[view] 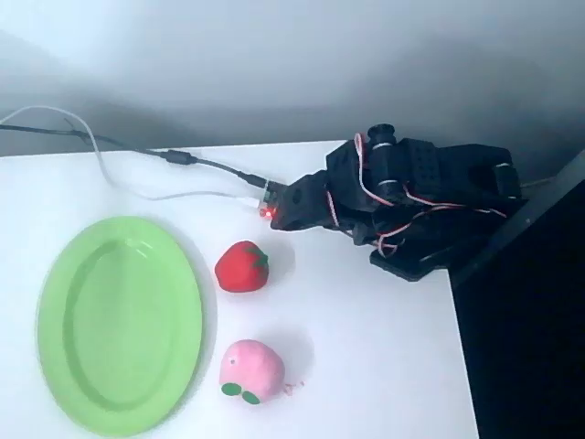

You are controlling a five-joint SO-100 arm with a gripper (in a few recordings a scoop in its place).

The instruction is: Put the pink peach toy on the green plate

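Observation:
The pink peach toy (250, 369) lies on the white table near the front, its two dark-green leaves pointing toward the lower left. It rests just right of the green plate (64, 274), a large oval with a raised rim and nothing on it. The black arm sits folded at the back right of the table, and its gripper (294, 207) points left, well above and right of the peach. The fingers merge into one dark shape, so I cannot tell how the jaws stand. Nothing appears to be held.
A red strawberry toy (242, 266) with a green top lies between the peach and the arm. Black and white cables (137, 155) run along the back left of the table. The table's right edge (462, 347) drops off into a dark area.

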